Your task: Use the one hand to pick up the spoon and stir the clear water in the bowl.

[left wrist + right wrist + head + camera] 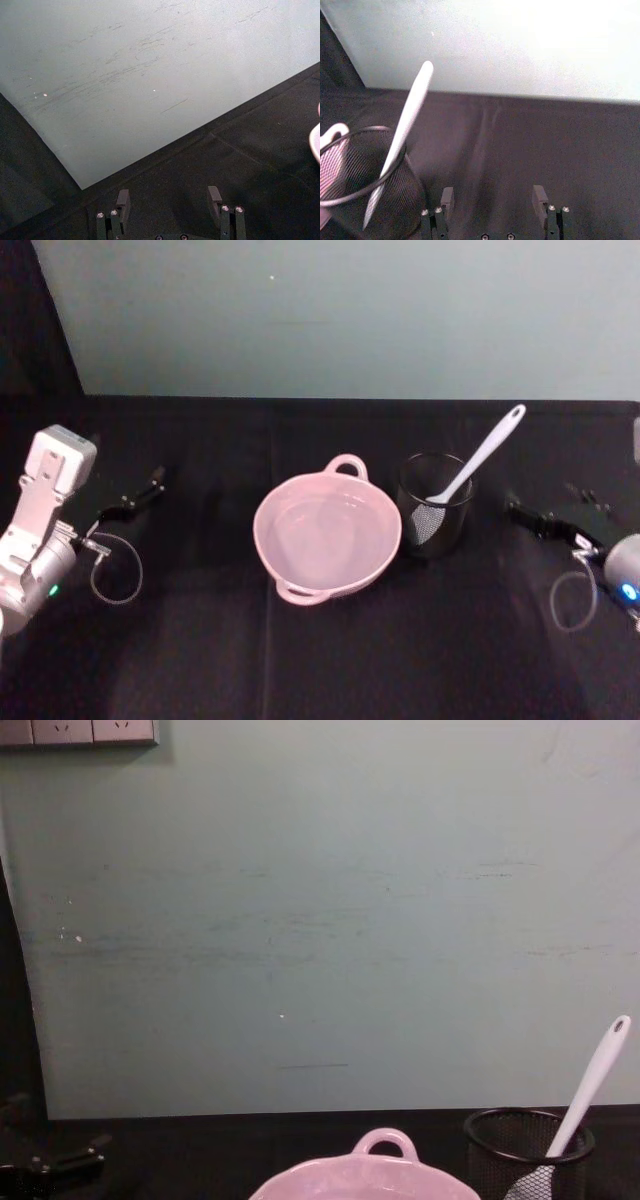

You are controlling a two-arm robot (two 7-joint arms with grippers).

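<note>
spoon point(478, 462): white, stands blade-down in the mesh cup, handle leaning up and away to the far right over the cup rim; hole at handle tip. Nothing grips it.
mesh cup point(434, 506): black wire, upright, just right of the bowl, v. close or touching at the rims, can't tell which.
bowl point(327, 534): pale pink, centre of table; loop handle on far rim, 2nd one on near rim. Clear water inside, hard to see.
right gripper point(540, 520): low over the cloth, right of the cup, apart from it. Wrist view: fingers point(538, 194) spread wide, nothing between, cup + spoon off to one side of them.
left gripper point(135, 498): far left, well apart from the bowl. Fingers point(123, 200) spread, nothing held, bare cloth between.
table point(200, 660): black cloth, wrinkled.
wall point(350, 310): pale green panel behind table.
in the way: cup wall rings the blade; handle sticks out free above the rim.
</note>
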